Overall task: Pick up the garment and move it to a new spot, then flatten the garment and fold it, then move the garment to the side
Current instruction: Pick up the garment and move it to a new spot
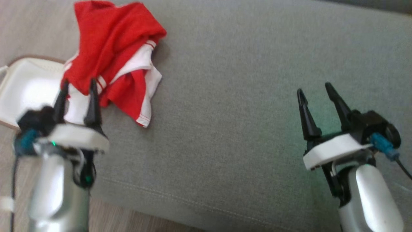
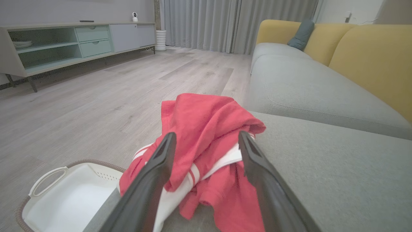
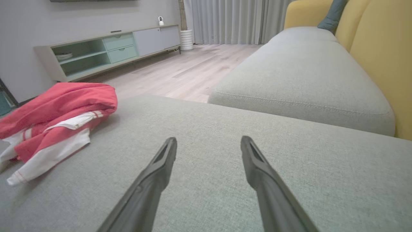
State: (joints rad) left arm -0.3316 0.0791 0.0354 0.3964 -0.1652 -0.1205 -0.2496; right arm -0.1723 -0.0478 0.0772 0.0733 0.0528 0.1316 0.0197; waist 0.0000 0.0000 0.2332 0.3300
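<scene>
A crumpled red and white garment (image 1: 112,54) lies bunched at the left edge of the grey sofa cushion (image 1: 244,96), partly hanging over toward a basket. My left gripper (image 1: 79,84) is open, its fingertips just short of the garment's near edge; in the left wrist view the garment (image 2: 206,129) sits between and beyond the spread fingers (image 2: 154,167) of that gripper (image 2: 207,137). At the right, above bare cushion and far from the cloth, my right gripper (image 1: 314,89) is open and empty. In the right wrist view the garment (image 3: 58,112) lies off to the left.
A white laundry basket (image 1: 25,83) stands on the wood floor beside the cushion's left edge, seen too as the basket (image 2: 64,193). A second grey seat (image 3: 302,74) with yellow backrest (image 3: 379,42) lies beyond. A low cabinet (image 2: 74,42) lines the far wall.
</scene>
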